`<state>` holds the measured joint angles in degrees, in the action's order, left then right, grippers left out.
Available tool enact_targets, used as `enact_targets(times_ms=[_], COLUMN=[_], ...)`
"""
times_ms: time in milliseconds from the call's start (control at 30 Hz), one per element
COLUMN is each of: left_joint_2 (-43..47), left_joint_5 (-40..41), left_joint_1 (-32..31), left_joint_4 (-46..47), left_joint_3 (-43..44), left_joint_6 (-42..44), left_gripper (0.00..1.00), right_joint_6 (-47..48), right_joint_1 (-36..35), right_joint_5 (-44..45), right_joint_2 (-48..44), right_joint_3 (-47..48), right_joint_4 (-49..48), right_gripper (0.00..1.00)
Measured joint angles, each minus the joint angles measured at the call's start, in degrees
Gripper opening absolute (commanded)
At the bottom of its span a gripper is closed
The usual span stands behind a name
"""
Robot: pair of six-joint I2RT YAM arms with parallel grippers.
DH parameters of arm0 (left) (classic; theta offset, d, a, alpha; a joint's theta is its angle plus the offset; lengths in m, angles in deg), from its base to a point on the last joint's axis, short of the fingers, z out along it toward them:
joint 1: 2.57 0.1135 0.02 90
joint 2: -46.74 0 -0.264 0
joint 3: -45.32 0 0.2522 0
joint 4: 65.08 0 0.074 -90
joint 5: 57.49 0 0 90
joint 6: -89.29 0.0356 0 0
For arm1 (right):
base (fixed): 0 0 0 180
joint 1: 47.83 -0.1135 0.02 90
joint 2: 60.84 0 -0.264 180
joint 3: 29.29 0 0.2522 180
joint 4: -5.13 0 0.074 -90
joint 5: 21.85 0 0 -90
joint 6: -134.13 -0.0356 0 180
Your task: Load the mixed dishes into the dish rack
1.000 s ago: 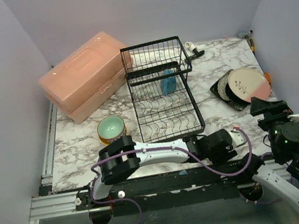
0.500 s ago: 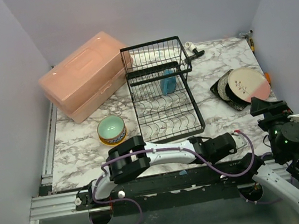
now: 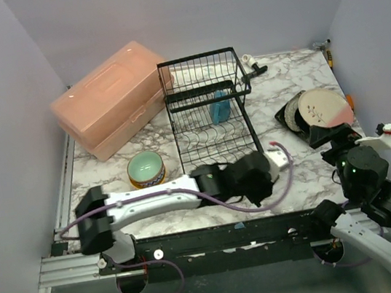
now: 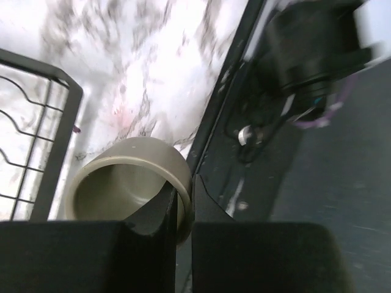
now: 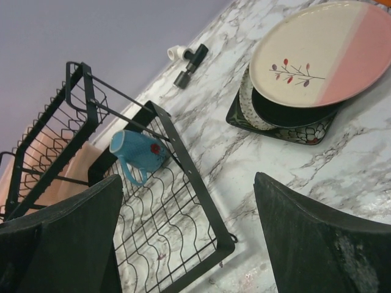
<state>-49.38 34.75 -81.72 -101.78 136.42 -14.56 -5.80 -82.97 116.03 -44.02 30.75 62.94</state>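
My left gripper (image 4: 183,207) is shut on the rim of an olive mug (image 4: 122,183), one finger inside the cup and one outside. In the top view the left gripper (image 3: 258,174) sits by the near right corner of the black wire dish rack (image 3: 209,115), and the mug is hidden under it. A blue mug (image 5: 137,149) lies in the dish rack (image 5: 183,177). A mint green bowl (image 3: 145,169) stands left of the rack. A pink-cream plate (image 5: 324,52) tops a stack of dark dishes (image 5: 287,116). My right gripper (image 5: 186,183) hangs open and empty near that stack.
A salmon-pink plastic box (image 3: 111,96) stands at the back left. A small white and black fitting (image 3: 251,64) lies behind the rack. The table's near edge and black rail (image 4: 244,122) run just right of the held mug. Walls close in on both sides.
The left arm rose beside the rack's near right corner, and its jaws closed on the olive mug. The right arm shifted slightly forward and left.
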Motion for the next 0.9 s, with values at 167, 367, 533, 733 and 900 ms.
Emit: enact_targets(times_ms=[167, 367, 533, 733, 900], left_joint_2=[17.62, 31.87, 39.32, 44.24, 44.02], left_joint_5=[-9.62, -21.79, -32.06, -41.53, -46.47], left_joint_1=[7.91, 18.84, 31.08, 40.63, 47.08], left_joint_4=[2.89, 8.22, 15.89, 29.33, 46.93], left_joint_3=[-4.76, -11.91, -18.14, -26.73, -35.45], left_joint_6=[-7.65, -17.57, -29.77, -46.18, -64.83], left_gripper=[0.00, 0.00, 0.00, 0.00, 0.00], right_joint_6=[3.10, 8.35, 11.80, 15.61, 16.90], right_joint_1=[0.00, 0.02, 0.00, 0.00, 0.00], right_joint_5=[-3.32, -11.10, -20.70, -33.94, -46.25], right_joint_2=[3.45, 8.41, 14.84, 20.68, 27.54], right_joint_3=[-1.20, -4.68, -8.09, -12.24, -14.36], right_joint_4=[-2.86, -9.86, -16.13, -24.94, -33.94], right_gripper=[0.91, 0.91, 0.89, 1.00, 1.00])
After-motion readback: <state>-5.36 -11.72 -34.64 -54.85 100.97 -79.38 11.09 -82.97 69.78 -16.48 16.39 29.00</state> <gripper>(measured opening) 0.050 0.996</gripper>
